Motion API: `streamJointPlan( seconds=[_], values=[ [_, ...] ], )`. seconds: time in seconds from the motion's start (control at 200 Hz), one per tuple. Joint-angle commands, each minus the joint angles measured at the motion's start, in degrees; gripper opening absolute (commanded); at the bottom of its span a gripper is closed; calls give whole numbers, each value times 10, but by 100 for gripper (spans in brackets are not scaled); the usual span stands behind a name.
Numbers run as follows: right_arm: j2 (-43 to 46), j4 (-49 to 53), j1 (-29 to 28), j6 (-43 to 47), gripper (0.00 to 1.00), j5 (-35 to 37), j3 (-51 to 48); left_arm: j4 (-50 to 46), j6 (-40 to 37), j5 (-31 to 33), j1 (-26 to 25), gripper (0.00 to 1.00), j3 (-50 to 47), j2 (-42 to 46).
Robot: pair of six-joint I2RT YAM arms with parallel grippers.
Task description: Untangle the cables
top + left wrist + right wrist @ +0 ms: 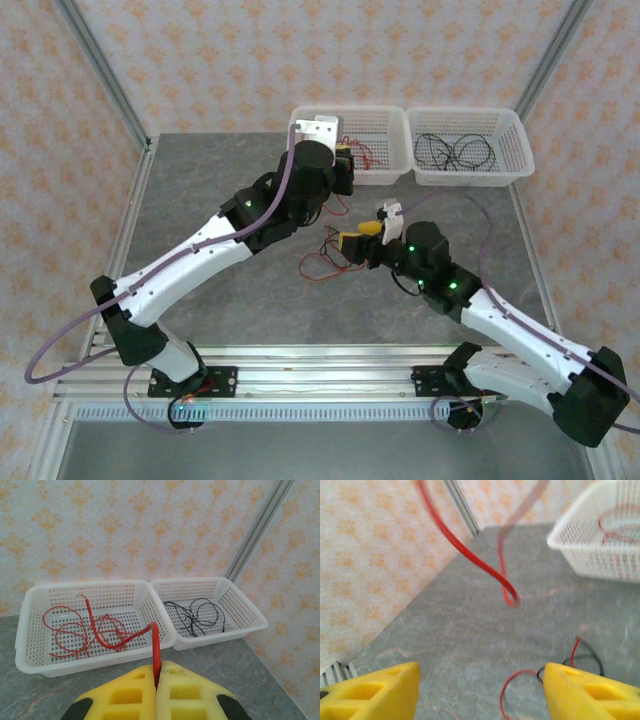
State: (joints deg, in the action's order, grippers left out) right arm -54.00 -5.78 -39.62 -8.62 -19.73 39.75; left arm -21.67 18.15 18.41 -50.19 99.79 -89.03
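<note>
Cables, top view: red cables (372,155) lie in the left basket (370,110), black cables (455,152) in the right basket (470,110); 1 loose red strand (322,268) curls on the table (220,190) between the 2 arms.
Left pincer, top view: (348,155) hangs at the near edge of the left basket.
Right pincer, top view: (358,238) sits over the table, just beside the loose red strand.
Left pincer, left wrist view: (157,675) is closed, its 2 yellow fingers (125,695) pressed together on a red cable (156,645).
Red cable, left wrist view: rises from the grip and bends left in the air in front of the left basket (22,630), apart from the red cables (75,630) in it; the black cables (197,615) lie in the right basket (252,622).
Right pincer, right wrist view: (480,690) is spread wide, nothing between its fingers (370,690).
Cables, right wrist view: a blurred red loop (470,555) hangs ahead; red and black strands (572,657) lie on the table (460,630) near the right-hand finger.
</note>
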Motion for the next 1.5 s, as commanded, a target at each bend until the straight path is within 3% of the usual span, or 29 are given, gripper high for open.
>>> streamJointPlan(
  seconds=[0.0,0.185,0.3,0.4,0.5,0.556,0.856,1.056,1.161,1.306,1.491],
  values=[
    [-13,32,-2,80,67,13,42,-8,13,-10,4,0,30,-3],
    [-61,3,-2,87,66,72,91,-10,22,-24,4,0,30,-3],
    [-87,-20,-2,84,57,71,112,-13,22,-22,4,0,34,-3],
    [-100,-34,-2,75,37,67,116,-18,20,-20,4,0,45,-6],
    [-93,-49,-2,64,7,77,100,-26,14,-15,4,0,63,-11],
    [-81,-53,-2,57,0,83,84,-33,9,-4,5,0,77,-18],
    [-3,-58,-2,-17,0,130,-50,-80,-35,65,45,0,234,-94],
    [44,-80,-2,-118,2,207,-141,-74,-61,77,69,0,291,-132],
    [54,-74,-1,-165,13,240,-172,-60,-66,70,80,0,294,-140],
    [58,-60,-2,-190,43,241,-185,-39,-78,50,87,0,302,-154],
    [85,-40,-2,-200,57,239,-195,3,-104,20,89,0,328,-181]
  ],
)
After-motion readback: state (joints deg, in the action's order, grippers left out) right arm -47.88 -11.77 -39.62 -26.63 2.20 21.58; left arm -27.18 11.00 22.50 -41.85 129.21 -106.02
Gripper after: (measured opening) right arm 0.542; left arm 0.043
